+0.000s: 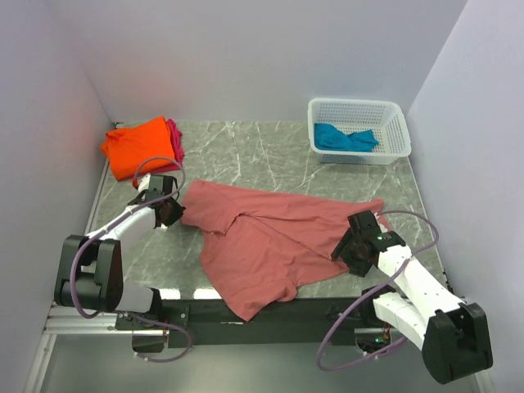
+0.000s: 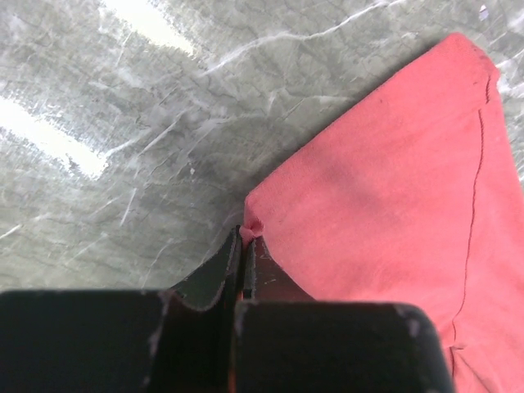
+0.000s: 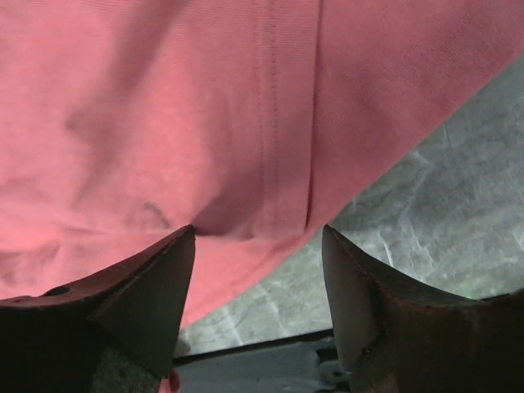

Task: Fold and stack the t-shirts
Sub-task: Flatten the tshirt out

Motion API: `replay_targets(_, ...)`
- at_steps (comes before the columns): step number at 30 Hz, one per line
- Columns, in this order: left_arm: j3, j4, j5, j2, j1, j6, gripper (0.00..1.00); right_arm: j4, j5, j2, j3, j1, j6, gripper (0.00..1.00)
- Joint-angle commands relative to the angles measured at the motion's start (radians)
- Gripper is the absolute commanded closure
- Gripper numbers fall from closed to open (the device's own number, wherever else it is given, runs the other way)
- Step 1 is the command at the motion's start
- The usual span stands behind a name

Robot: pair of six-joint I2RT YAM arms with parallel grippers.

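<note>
A salmon-pink t-shirt (image 1: 270, 237) lies spread and rumpled across the middle of the marble table, one part hanging over the front edge. My left gripper (image 1: 173, 212) is shut on the shirt's left corner (image 2: 250, 229). My right gripper (image 1: 344, 250) is open over the shirt's right edge (image 3: 246, 123), holding nothing. A folded orange t-shirt (image 1: 141, 146) sits at the back left on top of a magenta one (image 1: 174, 137). A teal t-shirt (image 1: 344, 137) lies in the basket.
A white mesh basket (image 1: 396, 123) stands at the back right. White walls close in the left, back and right sides. The table's front edge (image 1: 311, 303) runs by the arm bases.
</note>
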Motion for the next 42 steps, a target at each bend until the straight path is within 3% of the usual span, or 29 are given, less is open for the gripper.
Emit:
replay_targets(1,0.001,-0.016,-0.026,-0.032,-0.003,0.000,0.99,0.087,0.020,0.019,-0.028,0.005,0.016,0.32)
replay_targets(12,0.007,-0.039,-0.055,-0.052,-0.002,0.003,0.99,0.103,0.050,0.004,-0.012,0.005,0.012,0.59)
replay_targets(29,-0.007,-0.055,-0.083,-0.081,-0.003,0.005,0.99,-0.089,0.004,-0.076,0.076,0.005,-0.016,0.58)
replay_targets(42,-0.007,-0.063,-0.098,-0.087,-0.002,0.005,0.99,0.078,-0.034,0.053,0.018,0.005,-0.048,0.55)
